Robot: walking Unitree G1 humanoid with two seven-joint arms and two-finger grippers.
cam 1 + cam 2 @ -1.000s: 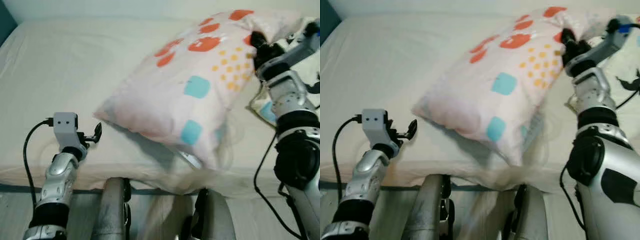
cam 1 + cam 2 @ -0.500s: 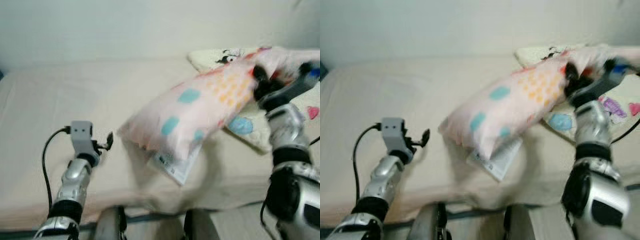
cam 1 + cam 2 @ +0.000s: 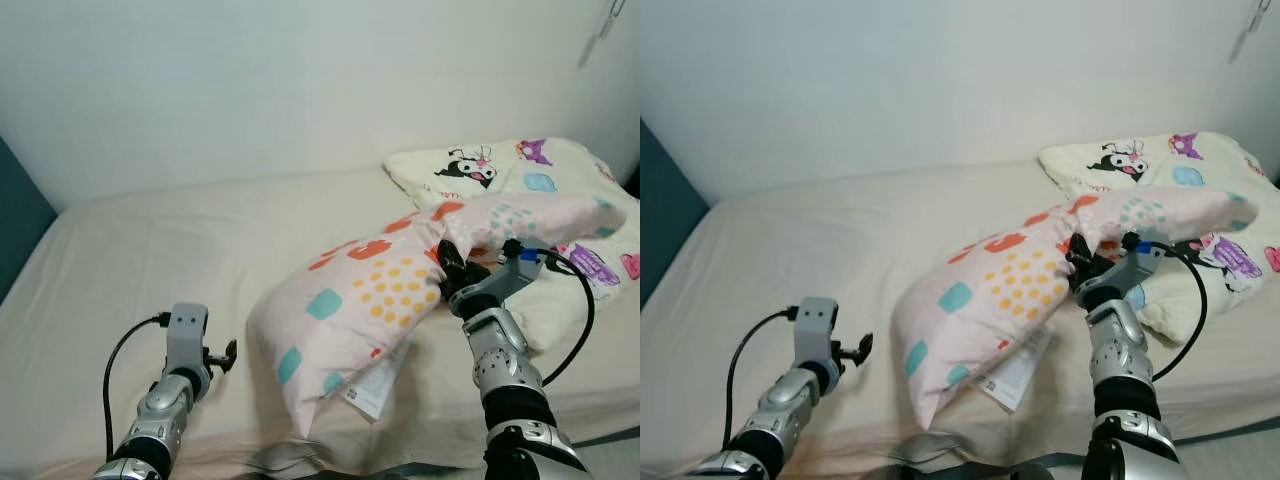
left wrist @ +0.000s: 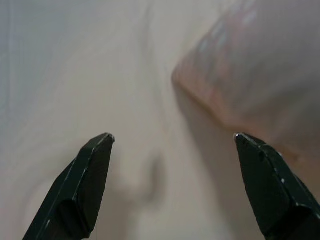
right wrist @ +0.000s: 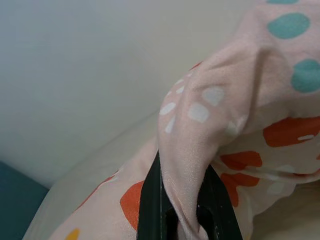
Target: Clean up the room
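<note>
A long pink pillow [image 3: 380, 300] with orange, yellow and teal spots lies slanted across the cream bed [image 3: 150, 260], its far end resting on a cartoon-print pillow [image 3: 530, 180]. My right gripper [image 3: 447, 268] is shut on a fold of the pink pillow [image 5: 200, 150] near its middle. A white label [image 3: 375, 385] hangs under the pillow's near end. My left gripper [image 3: 228, 355] hovers low over the sheet to the left of the pillow's near corner [image 4: 240, 75], its fingers [image 4: 90, 175] open and empty.
The cream cartoon-print pillow sits at the bed's back right by the white wall [image 3: 300, 80]. A dark teal panel [image 3: 18, 230] stands at the far left. Bare sheet stretches across the bed's left half. A black cable [image 3: 570, 320] loops beside my right arm.
The camera has tilted up and back, showing the wall. My right gripper has carried the pink pillow down and a little toward the bed's front left, its far end still on the cartoon pillow. The left gripper holds its place.
</note>
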